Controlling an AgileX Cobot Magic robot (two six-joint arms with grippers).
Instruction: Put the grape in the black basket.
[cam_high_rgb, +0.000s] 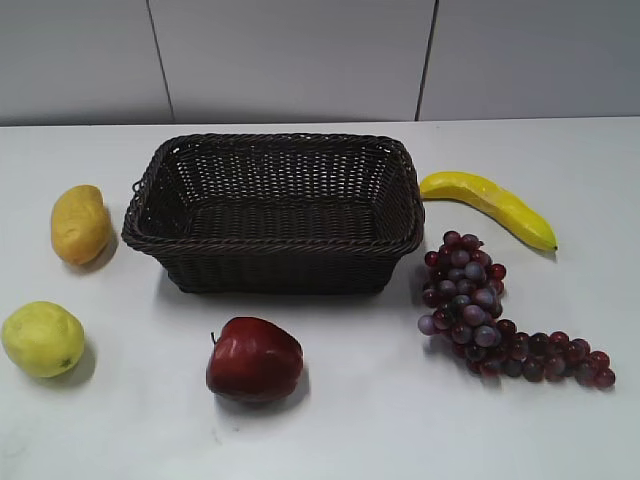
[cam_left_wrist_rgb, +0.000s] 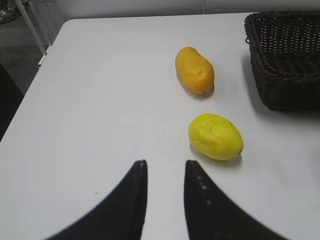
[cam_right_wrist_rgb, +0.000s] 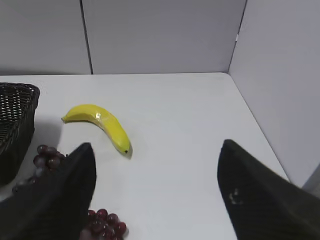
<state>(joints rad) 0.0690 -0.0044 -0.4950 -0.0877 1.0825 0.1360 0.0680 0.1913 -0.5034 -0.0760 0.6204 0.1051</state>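
The grape bunch (cam_high_rgb: 490, 315) lies on the white table, right of the black basket (cam_high_rgb: 275, 213), which stands empty at the middle back. In the right wrist view the grape (cam_right_wrist_rgb: 102, 223) shows partly behind my left finger, with the basket corner (cam_right_wrist_rgb: 17, 117) at the left edge. My right gripper (cam_right_wrist_rgb: 156, 150) is open wide above the table, with nothing between its fingers. My left gripper (cam_left_wrist_rgb: 165, 164) is open and empty above bare table, near the front left; the basket's end (cam_left_wrist_rgb: 285, 55) shows at its upper right. Neither gripper appears in the exterior view.
A banana (cam_high_rgb: 490, 203) lies right of the basket, also in the right wrist view (cam_right_wrist_rgb: 102, 125). A red apple (cam_high_rgb: 253, 358) sits in front of the basket. An orange mango (cam_high_rgb: 79, 223) and a yellow lemon (cam_high_rgb: 42, 338) lie left, also in the left wrist view (cam_left_wrist_rgb: 195, 70) (cam_left_wrist_rgb: 215, 136). Walls at back and right.
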